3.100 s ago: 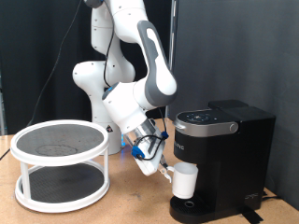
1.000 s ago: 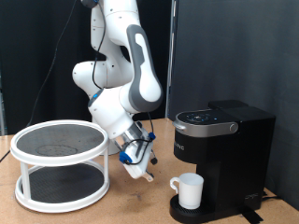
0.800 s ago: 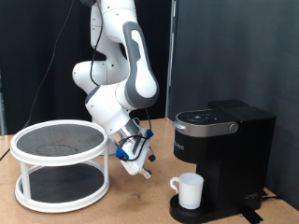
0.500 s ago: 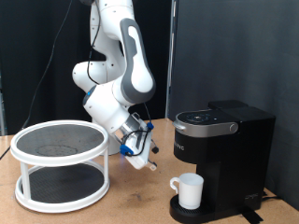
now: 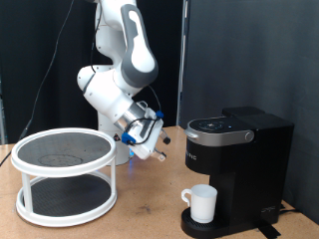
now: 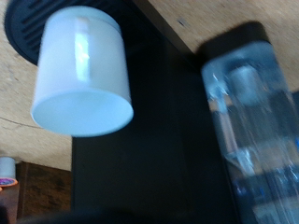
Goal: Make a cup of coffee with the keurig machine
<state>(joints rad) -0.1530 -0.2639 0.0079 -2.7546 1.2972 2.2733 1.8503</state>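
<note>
The cup [image 5: 202,203] stands upright on the round drip tray [image 5: 214,228] of the keurig machine [image 5: 244,159], handle towards the exterior view's left. The machine's lid is down. My gripper [image 5: 160,150] hangs in the air left of the machine, level with its upper front, well above and apart from the cup. It looks open and holds nothing. In the wrist view the cup [image 6: 82,70] appears from the side on the drip tray [image 6: 17,35], beside the machine's black body [image 6: 149,140]. My fingers do not show in that view.
A white round two-tier tray table [image 5: 65,174] stands at the exterior view's left. The machine's clear water tank [image 6: 248,121] shows in the wrist view. A tiny white pod-like thing [image 6: 7,172] lies on the wooden table at that view's edge.
The gripper let go of the cup on the drip tray, backed off to the exterior view's left, then rose to the level of the machine's upper front. The cup has come down onto the tray.
</note>
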